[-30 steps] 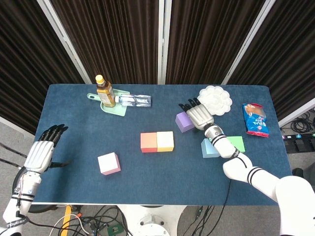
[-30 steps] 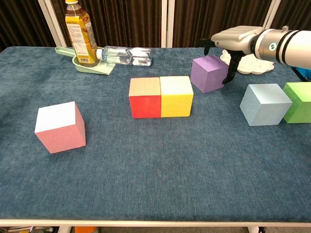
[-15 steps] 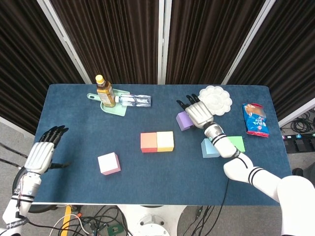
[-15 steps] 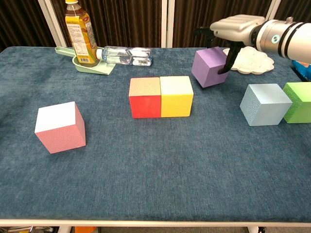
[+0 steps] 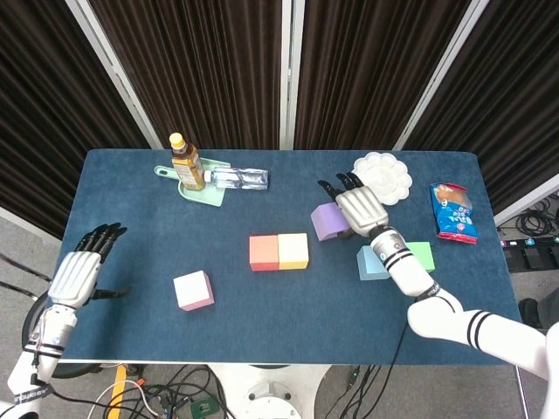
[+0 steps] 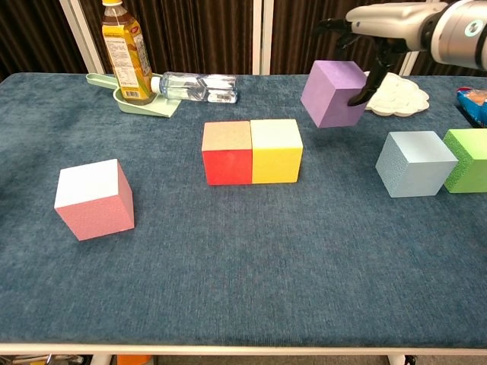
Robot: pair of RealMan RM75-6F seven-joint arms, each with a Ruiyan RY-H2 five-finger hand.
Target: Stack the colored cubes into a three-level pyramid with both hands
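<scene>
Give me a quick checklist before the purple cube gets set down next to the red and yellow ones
1. Grip: right hand holds the purple foam cube clear of the blue cloth table: ok.
2. Cube attitude: tilted in the hand, not level: not ok.
3. Base row: red foam cube and yellow foam cube touch side by side: ok.
4. Landing spot right of the yellow cube is bare cloth: ok.
5. Light blue foam cube stands apart from that spot: ok.
6. Left hand is open at the table's left edge, out of the way: ok.

two cubes (image 6: 252, 151) side by side mid-table | lone cube (image 6: 94, 199) front-left | two cubes (image 6: 434, 161) right
</scene>
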